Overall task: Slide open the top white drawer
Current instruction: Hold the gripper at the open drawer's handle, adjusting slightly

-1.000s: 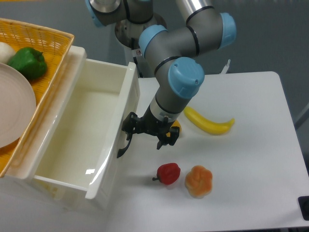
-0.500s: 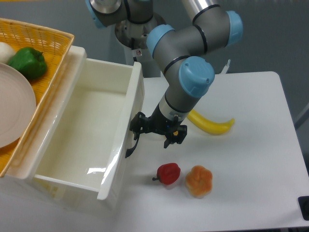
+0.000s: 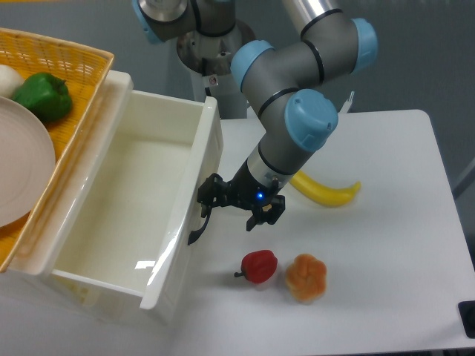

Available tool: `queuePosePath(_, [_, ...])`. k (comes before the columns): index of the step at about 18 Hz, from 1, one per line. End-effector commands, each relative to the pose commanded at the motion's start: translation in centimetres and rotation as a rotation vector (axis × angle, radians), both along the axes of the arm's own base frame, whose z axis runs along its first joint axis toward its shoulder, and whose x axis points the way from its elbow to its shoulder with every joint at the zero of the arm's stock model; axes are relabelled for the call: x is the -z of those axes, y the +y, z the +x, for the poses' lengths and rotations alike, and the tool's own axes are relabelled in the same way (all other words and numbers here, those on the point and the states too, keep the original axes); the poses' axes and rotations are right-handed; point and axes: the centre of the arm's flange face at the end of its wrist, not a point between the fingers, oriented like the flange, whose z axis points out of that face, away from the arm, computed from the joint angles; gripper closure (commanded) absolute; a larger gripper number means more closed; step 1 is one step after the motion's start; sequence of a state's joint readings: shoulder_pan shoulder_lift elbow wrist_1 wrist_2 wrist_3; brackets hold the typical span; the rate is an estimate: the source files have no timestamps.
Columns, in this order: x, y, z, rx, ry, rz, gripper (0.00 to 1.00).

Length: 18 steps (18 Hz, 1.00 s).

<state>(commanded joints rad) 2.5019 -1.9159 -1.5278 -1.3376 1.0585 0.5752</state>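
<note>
Since a second ago, the top white drawer is sitting further out of the cabinet, its panelled front now slightly nearer the worktop's middle. It is standing wide open at the worktop's left edge, under the yellow wicker basket. The gripper is hanging right at the drawer's curved black handle; its jaws are looking parted, though the angle makes this uncertain. A red pepper and an orange pepper are lying toward the front edge, with a banana behind them.
</note>
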Motion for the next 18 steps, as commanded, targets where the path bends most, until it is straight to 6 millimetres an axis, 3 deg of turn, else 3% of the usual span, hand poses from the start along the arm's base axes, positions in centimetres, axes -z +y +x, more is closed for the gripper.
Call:
queuePosePath(8, [1.8, 0.2, -0.4, -0.007, -0.044, 0.003, 0.00])
queuePosePath(18, [2.4, 0.1, -0.7, -0.027, -0.092, 0.033, 0.00])
